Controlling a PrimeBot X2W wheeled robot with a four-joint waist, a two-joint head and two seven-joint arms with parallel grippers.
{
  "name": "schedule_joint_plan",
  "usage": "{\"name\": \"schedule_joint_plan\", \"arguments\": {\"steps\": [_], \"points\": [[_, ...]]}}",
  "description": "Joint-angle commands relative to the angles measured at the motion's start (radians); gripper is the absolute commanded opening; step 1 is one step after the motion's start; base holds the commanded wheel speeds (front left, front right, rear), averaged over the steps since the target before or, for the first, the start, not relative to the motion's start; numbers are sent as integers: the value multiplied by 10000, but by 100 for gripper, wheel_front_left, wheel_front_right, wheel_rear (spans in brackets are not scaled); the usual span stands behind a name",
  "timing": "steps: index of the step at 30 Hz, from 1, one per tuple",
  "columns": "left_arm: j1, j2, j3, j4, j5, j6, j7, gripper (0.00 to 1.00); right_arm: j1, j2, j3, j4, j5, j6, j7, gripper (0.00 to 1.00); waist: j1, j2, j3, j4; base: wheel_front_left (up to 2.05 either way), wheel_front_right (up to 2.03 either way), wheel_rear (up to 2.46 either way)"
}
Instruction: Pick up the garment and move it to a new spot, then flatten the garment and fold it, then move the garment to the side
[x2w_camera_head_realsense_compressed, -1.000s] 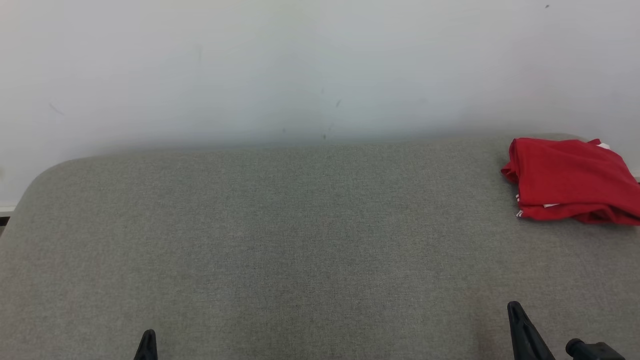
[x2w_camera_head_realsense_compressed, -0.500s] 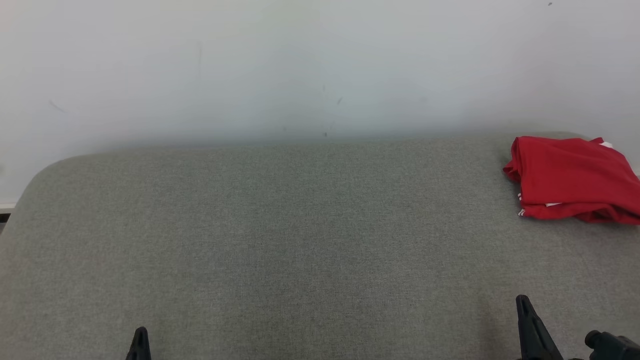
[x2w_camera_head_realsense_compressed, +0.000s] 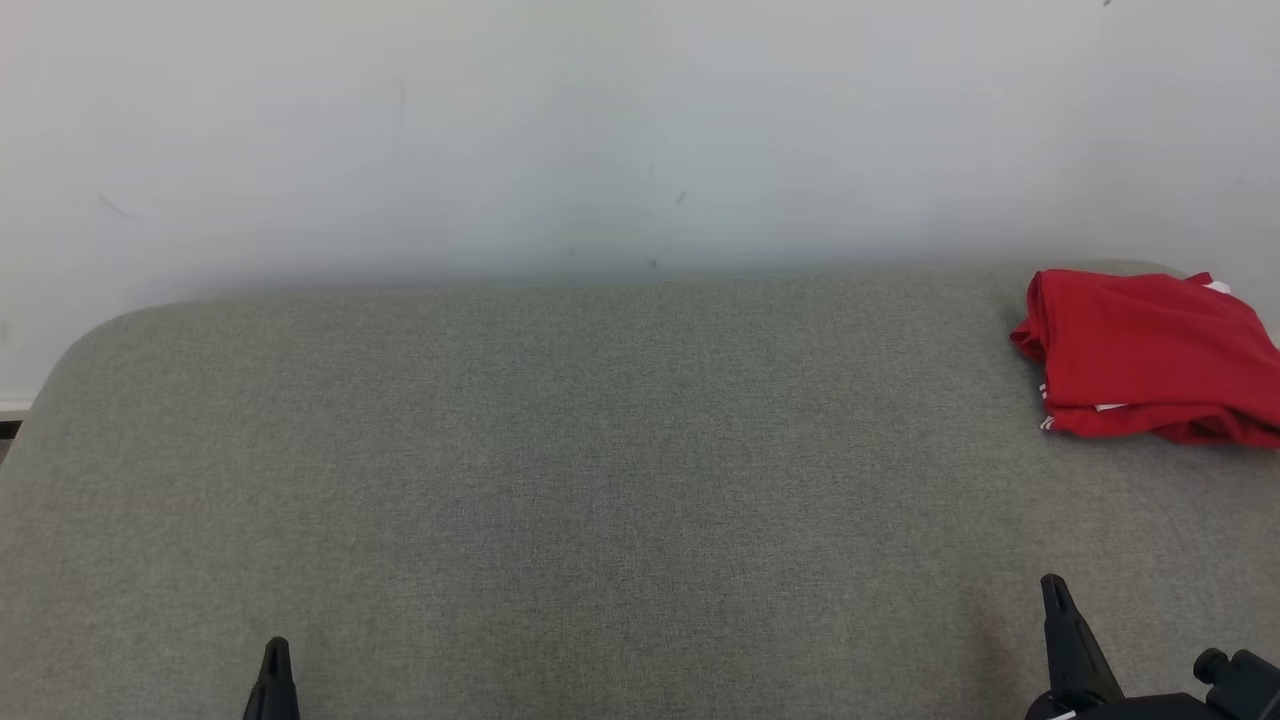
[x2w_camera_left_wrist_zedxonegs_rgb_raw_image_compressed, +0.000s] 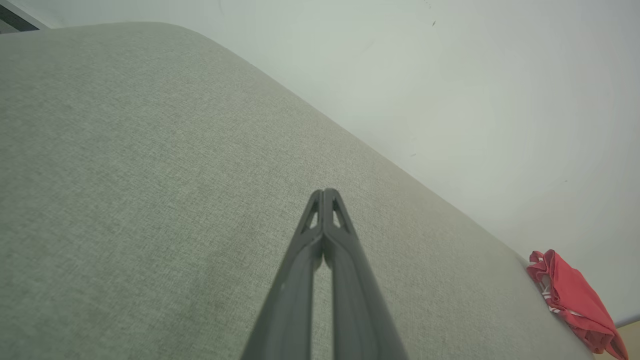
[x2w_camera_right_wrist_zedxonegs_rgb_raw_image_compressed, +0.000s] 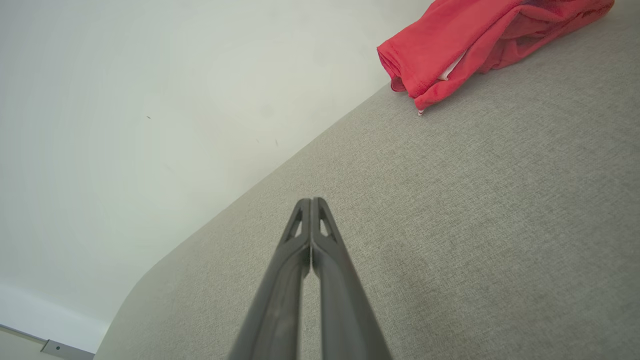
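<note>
folded red cloth garment lay far right on grey fabric tabletop; left fingers and right fingers closed tight, holding nothing.

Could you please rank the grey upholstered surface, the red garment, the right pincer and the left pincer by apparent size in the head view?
1. grey upholstered surface
2. red garment
3. right pincer
4. left pincer
Both pincers are cropped by the bottom edge, so their order covers visible parts only.
</note>
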Motion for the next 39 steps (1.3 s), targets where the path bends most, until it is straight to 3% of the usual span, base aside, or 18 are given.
{"name": "schedule_joint_plan", "arguments": {"steps": [1, 39], "points": [[-275, 6, 53, -90, -378, -11, 87, 0, -270, -1, -75, -91, 362, -6, 69, 0, -1, 0, 7, 4, 0, 0, 0], [-1017, -46, 226, 155, -4880, -98, 1249, 0, -965, 220, -512, 210, 4506, -13, 1027, 0, -1, 0, 179, 83, 0, 0, 0]]}}
